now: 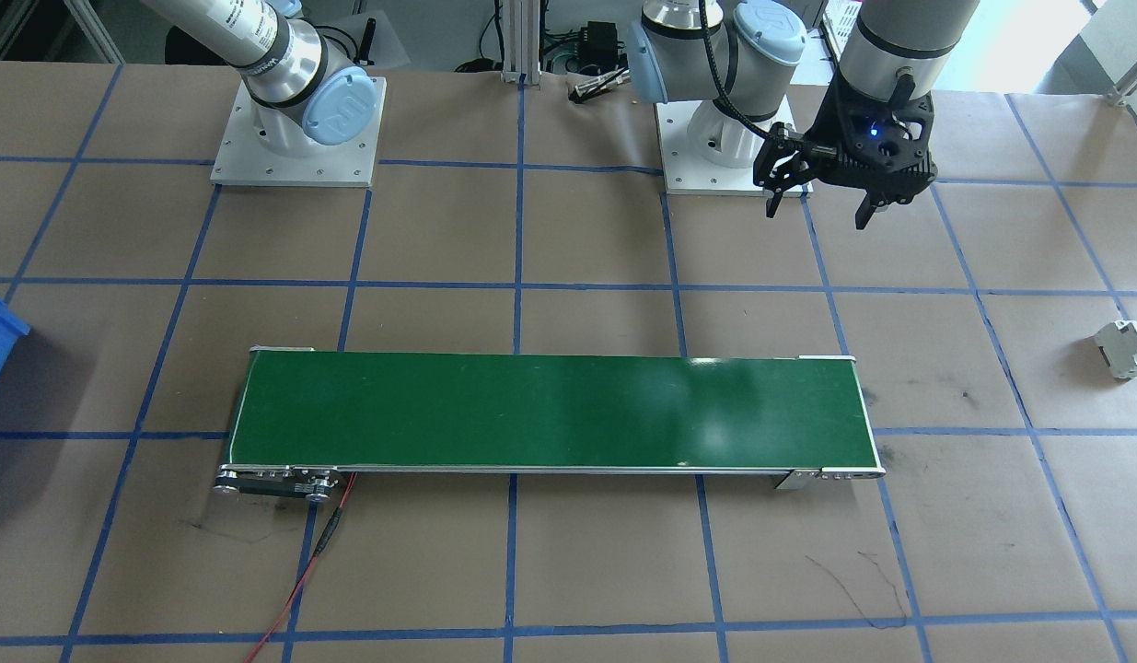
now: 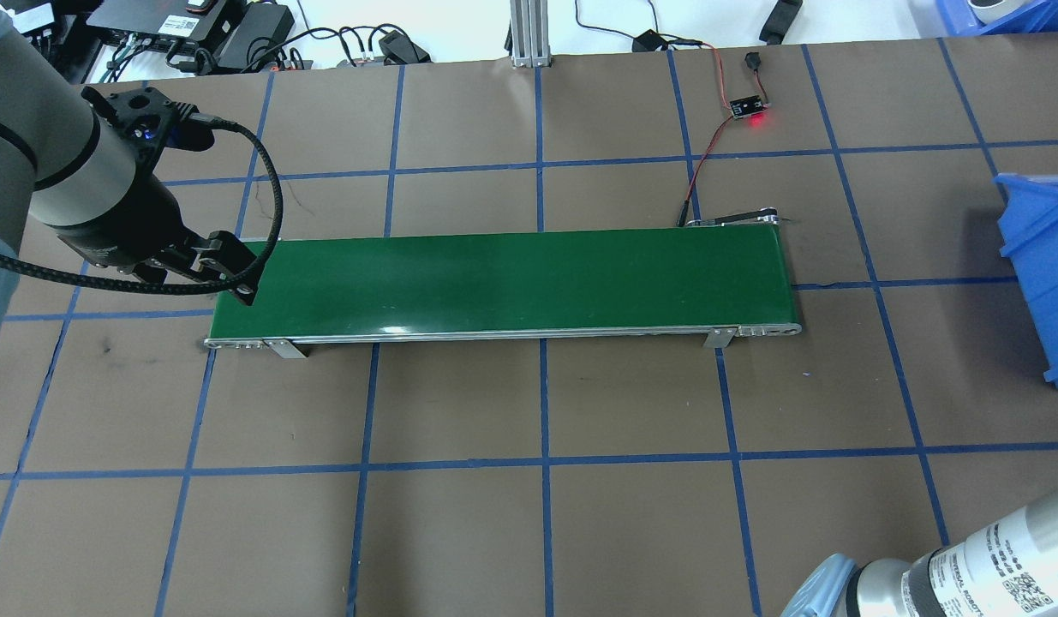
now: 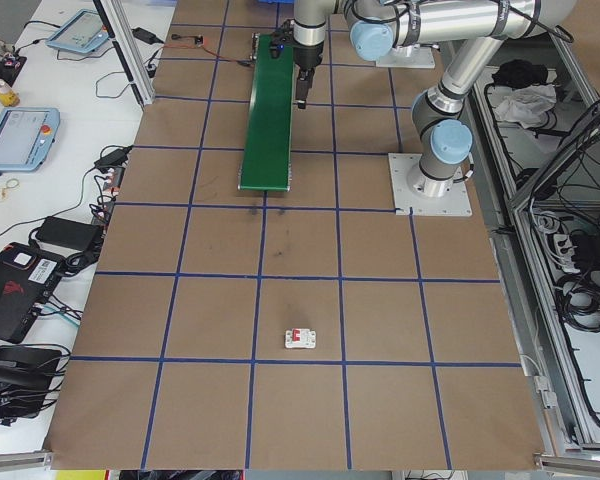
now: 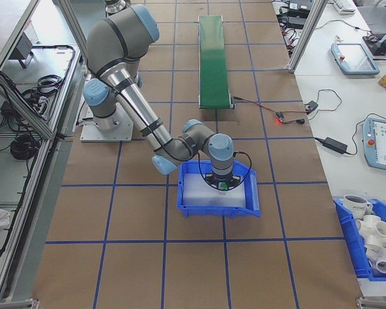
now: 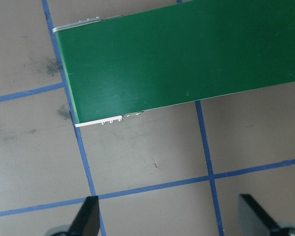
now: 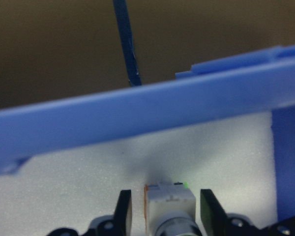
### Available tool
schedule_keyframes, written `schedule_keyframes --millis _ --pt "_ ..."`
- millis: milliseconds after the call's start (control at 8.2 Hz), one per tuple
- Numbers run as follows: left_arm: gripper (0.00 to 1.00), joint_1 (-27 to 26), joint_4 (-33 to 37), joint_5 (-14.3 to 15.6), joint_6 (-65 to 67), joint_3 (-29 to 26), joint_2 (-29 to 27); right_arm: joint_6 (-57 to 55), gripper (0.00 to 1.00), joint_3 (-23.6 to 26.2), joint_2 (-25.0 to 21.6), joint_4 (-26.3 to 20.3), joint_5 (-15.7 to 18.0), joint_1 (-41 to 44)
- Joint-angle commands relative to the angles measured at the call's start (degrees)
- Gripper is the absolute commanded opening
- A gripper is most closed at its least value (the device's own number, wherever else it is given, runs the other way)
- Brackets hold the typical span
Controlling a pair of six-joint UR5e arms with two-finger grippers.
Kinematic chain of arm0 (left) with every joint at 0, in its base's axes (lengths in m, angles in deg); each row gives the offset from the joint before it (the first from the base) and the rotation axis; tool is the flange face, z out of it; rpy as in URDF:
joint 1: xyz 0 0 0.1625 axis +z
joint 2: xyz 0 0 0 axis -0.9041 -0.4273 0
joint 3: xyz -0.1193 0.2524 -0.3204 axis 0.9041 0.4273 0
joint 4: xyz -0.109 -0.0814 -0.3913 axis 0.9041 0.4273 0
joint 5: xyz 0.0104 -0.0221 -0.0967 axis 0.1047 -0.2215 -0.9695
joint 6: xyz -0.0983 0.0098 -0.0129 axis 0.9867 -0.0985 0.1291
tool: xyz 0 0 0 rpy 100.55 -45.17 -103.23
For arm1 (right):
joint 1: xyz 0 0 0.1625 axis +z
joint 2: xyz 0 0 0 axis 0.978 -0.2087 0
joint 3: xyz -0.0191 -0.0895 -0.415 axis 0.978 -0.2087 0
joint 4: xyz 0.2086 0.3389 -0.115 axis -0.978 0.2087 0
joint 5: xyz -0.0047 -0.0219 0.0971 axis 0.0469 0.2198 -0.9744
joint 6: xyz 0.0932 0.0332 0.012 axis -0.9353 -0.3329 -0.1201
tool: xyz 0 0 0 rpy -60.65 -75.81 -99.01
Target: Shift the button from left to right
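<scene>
The button, a small white-bodied part with a sliver of green at its top corner, rests on white foam inside the blue bin. My right gripper reaches down into that bin. Its fingers straddle the button, a narrow gap shows on each side, and it reads as open. My left gripper hangs open and empty above the table near the left end of the green conveyor belt. In the left wrist view its fingertips stand wide apart over bare paper.
The conveyor belt lies across the middle of the table, with a red-black cable and a small lit board behind it. A white circuit breaker with a red mark lies at the table's far left end. Blue tape lines grid the brown surface.
</scene>
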Motion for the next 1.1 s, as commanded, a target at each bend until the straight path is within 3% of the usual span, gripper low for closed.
schedule_keyframes --millis 0,366,610,732,976 --pt "1.0 -0.1 0.1 0.0 -0.4 -0.2 0.5 -0.5 1.0 0.0 -4.1 -6.5 -0.4 0.0" --pt "1.0 -0.1 0.1 -0.1 -0.4 0.0 1.5 -12.0 1.0 -0.3 -14.7 -12.2 -0.4 0.5" --pt "1.0 -0.1 0.0 0.0 -0.3 0.0 1.5 -27.1 1.0 -1.0 -22.0 -18.0 -1.1 4.8" --pt "1.0 -0.1 0.0 0.0 -0.2 0.1 1.4 -41.3 1.0 -1.0 -24.6 -19.1 -0.8 5.9" --pt "1.0 -0.1 0.0 0.0 -0.1 0.1 1.3 -55.8 1.0 -1.7 -26.2 -19.6 -0.4 14.5"
